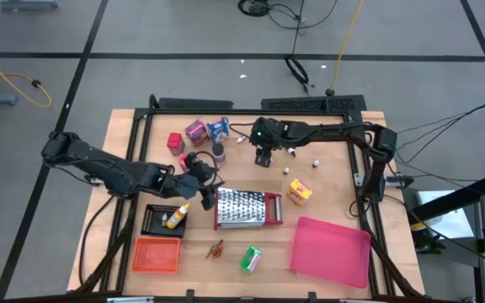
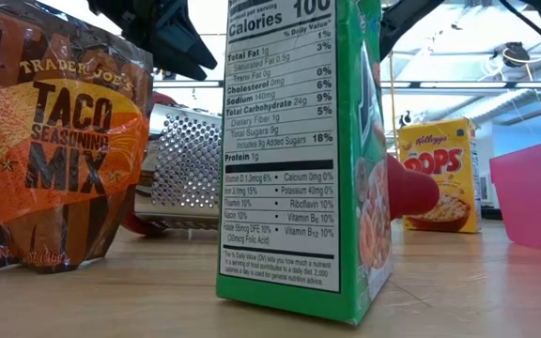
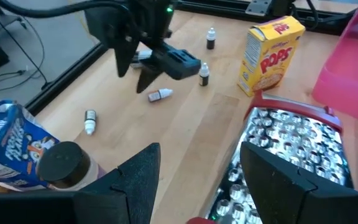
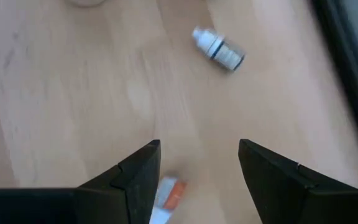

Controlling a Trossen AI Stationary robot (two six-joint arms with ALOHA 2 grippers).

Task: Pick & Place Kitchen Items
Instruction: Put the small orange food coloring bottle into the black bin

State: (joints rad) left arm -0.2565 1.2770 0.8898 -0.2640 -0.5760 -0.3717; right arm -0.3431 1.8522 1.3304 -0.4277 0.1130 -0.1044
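Above a tiny bottle (image 4: 166,198), right gripper (image 4: 197,168) jaws apart, apparently empty.

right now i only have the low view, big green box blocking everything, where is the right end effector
Observer: The right end effector hangs open over bare wood near the table's far edge, in the high view.
Operator: anything under it
Observer: Its wrist view shows a small white bottle lying on its side ahead of the fingers.
Operator: and the left one
Observer: The left end effector is open beside the steel grater, holding nothing.
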